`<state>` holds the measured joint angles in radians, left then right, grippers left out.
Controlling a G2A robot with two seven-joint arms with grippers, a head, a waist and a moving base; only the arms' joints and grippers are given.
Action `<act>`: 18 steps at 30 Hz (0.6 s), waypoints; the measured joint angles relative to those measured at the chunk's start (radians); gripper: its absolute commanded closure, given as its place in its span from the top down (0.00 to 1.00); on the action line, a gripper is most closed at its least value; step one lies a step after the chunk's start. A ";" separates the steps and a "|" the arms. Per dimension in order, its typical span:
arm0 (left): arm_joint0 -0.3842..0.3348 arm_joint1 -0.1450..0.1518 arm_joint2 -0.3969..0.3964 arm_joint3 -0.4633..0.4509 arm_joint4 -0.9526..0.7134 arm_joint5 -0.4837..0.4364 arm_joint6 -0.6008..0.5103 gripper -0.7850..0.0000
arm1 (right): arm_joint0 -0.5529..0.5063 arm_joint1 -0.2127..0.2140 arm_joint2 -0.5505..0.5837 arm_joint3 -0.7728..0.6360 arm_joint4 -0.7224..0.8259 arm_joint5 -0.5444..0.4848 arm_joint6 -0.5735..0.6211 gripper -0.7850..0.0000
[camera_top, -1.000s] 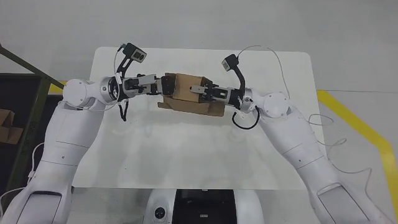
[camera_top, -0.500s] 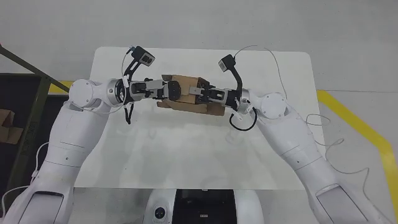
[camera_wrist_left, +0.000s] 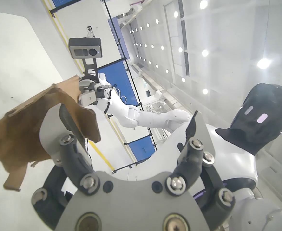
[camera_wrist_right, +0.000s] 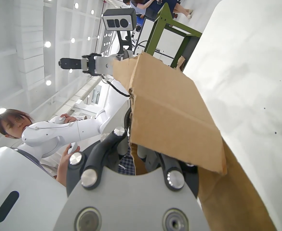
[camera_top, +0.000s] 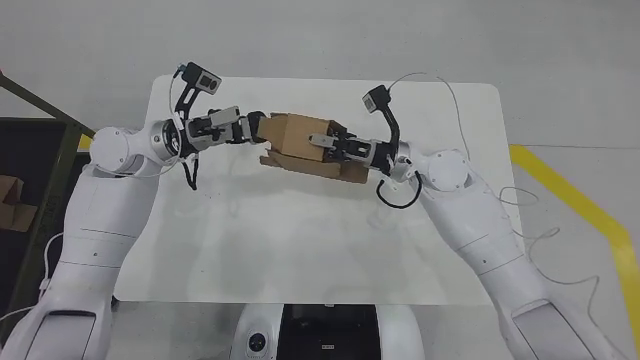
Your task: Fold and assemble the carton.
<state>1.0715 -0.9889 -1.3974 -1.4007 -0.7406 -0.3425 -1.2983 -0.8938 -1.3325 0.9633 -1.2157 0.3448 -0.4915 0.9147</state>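
Just above frame centre the carton (camera_top: 300, 132) is held half-formed well above the table (camera_top: 300, 250): we judge the right gripper (camera_top: 325, 144), clamped on its top panel, steadies it while the left gripper (camera_top: 258, 126), spread wide and empty, meets an end flap.

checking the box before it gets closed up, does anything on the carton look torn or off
Yes. The carton is ragged and torn at one fold corner, where the cardboard edge is frayed. In the left wrist view, one flap hangs creased and bent instead of lying flat.
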 measured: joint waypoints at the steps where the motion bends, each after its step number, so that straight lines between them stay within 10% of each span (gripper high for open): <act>1: 0.003 0.001 -0.003 0.005 0.009 0.000 0.005 1.00 | 0.000 0.000 0.001 -0.003 0.001 0.000 0.002 0.00; 18: -0.022 -0.002 0.005 0.027 0.017 0.004 0.010 1.00 | -0.015 -0.005 -0.040 -0.062 0.011 0.002 0.063 0.00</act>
<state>1.0492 -0.9910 -1.3922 -1.3739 -0.7239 -0.3388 -1.2878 -0.9088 -1.3376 0.9235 -1.2775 0.3553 -0.4898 0.9781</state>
